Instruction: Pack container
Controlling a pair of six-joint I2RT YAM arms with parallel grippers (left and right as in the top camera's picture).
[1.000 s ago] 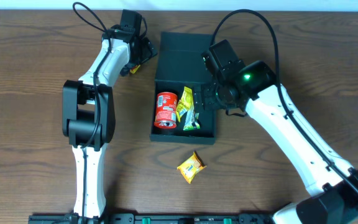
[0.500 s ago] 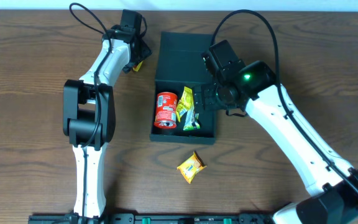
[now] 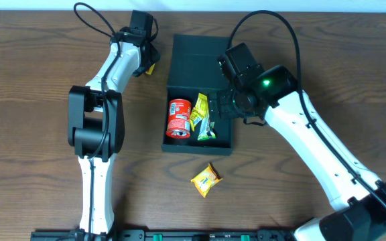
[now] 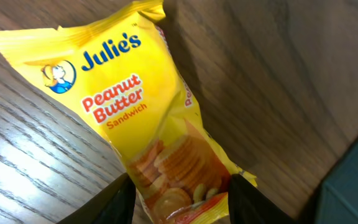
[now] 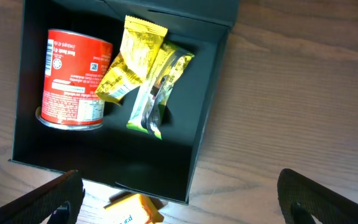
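1. Lettering on the yellow biscuit packet (image 4: 148, 124) under my left wrist camera reads "Julie's" in blue. Below that is "Peanut Butter" in red-orange and "Sandwich" in smaller type. A small girl's-head logo sits beside the brand, and round sandwich biscuits are pictured lower down.
2. My left gripper (image 4: 179, 202) stands narrow, with one dark finger pressed against each side of that packet's lower end, so it grips the packet. The packet lies on the wooden table (image 3: 32, 100).
3. My left arm reaches to the far side of the table. Its wrist is turned toward the right, and its gripper is just left of the container's flap lid.
4. The container (image 3: 200, 146) sits mid-table between my two arms. It is a dark teal-green box, open, with the lid laid back flat toward the far edge.
5. Inside it on the left, a red can (image 5: 73, 78) lies on its side. The can has a white panel of print too small to read.
6. Beside the can are a crumpled yellow wrapper (image 5: 132, 59) and a green-and-clear wrapper (image 5: 160, 87), touching each other. I cannot read the print on either.
7. My right gripper (image 5: 188, 199) is spread wide with nothing between its fingers. It hovers over the box's right side, with the forearm slanting back toward the near right corner.
8. A second yellow packet (image 3: 206, 179) lies loose on the table near the box's front wall. I cannot read its writing.
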